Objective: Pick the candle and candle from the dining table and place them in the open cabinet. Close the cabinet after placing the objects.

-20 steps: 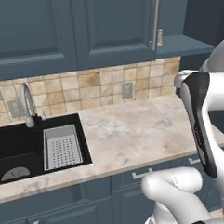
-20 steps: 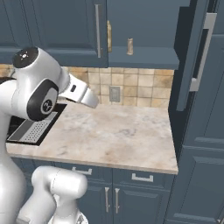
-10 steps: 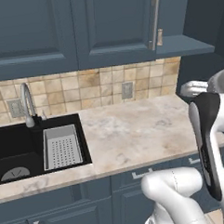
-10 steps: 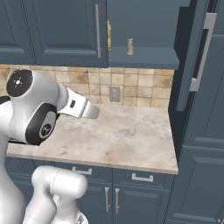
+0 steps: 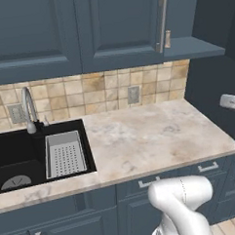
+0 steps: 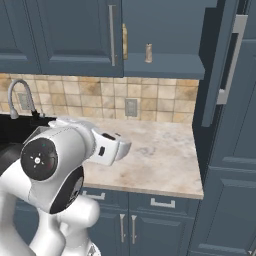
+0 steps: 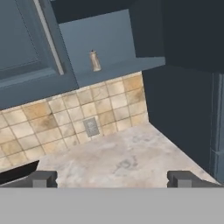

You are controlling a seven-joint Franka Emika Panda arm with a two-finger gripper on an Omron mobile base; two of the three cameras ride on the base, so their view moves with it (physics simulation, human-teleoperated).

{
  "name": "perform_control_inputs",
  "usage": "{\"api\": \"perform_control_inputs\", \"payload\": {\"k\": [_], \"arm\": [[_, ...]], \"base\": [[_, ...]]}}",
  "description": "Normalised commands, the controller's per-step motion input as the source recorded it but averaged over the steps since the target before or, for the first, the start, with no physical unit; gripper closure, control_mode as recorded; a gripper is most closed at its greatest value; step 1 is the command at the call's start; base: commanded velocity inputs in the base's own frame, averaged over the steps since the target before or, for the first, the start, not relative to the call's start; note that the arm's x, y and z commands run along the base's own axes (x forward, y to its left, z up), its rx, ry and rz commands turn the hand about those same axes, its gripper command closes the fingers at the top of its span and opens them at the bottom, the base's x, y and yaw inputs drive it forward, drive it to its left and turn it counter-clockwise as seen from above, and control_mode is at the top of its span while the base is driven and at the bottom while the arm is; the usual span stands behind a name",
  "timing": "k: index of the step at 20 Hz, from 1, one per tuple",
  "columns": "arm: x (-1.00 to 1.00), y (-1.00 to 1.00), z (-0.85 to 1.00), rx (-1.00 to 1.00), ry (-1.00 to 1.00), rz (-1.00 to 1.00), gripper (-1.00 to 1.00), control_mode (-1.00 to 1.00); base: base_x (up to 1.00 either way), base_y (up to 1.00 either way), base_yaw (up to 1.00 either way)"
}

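The grey-beige candle (image 7: 94,60) stands upright on the shelf of the open cabinet (image 6: 165,65), set back from the edge so the door (image 6: 222,65) can swing shut. The fingers (image 7: 112,179) are spread fully wide and hold nothing, hanging in front of the bare worktop (image 5: 150,137), apparently free to fetch the second candle.

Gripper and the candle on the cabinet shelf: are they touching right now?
Apart. In the hand view the open gripper has its fingertips low in the picture, while the candle stands far off on the open cabinet shelf.
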Motion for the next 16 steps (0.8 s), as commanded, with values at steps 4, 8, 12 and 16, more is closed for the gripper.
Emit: {"api": "perform_control_inputs", "payload": {"k": [4,8,12,16], "arm": [[-0.16,-0.2,0.24,0.0,-0.05,0.0,-1.0,-1.0],[-0.12,-0.33,0.22,0.0,-0.02,0.0,-1.0,-1.0],[-0.35,-0.36,0.15,0.0,-0.02,0.0,-1.0,-1.0],[-0.42,-0.54,0.01,-0.02,-0.04,0.0,-1.0,-1.0]], "base": [[0.0,0.0,0.0],[0.0,0.0,0.0],[0.0,0.0,0.0],[0.0,0.0,0.0]]}}
